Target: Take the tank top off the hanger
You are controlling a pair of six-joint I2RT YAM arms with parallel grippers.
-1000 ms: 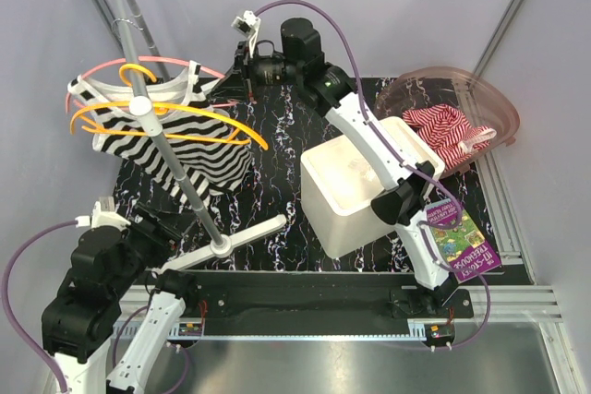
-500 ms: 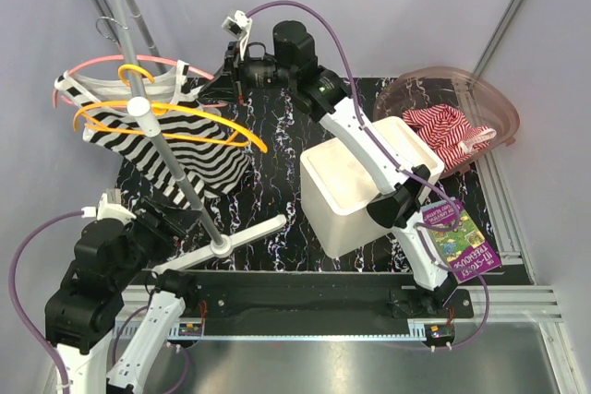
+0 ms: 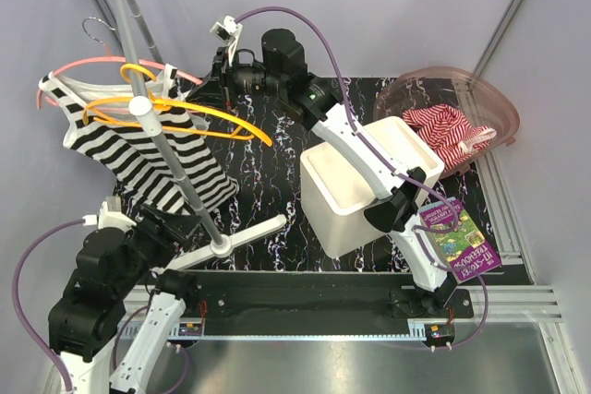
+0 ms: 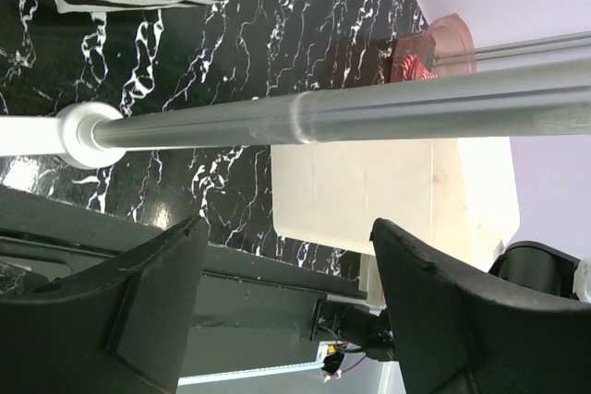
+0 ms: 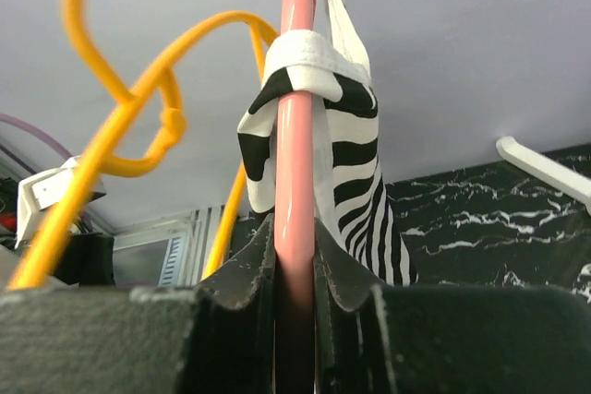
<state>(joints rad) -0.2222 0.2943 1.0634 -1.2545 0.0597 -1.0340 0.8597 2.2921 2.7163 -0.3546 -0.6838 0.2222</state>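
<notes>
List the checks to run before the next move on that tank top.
1. Grip of right claw on pink hanger: ok, shut on the rod.
2. Strap of tank top off the pink hanger: not ok, it is looped around the rod.
3. State of left claw: ok, open and holding nothing.
4. Gap between left claw and pole: cannot tell, the pole crosses just past the fingers.
5. The orange hanger free of the pink one: cannot tell, they hang close together.
</notes>
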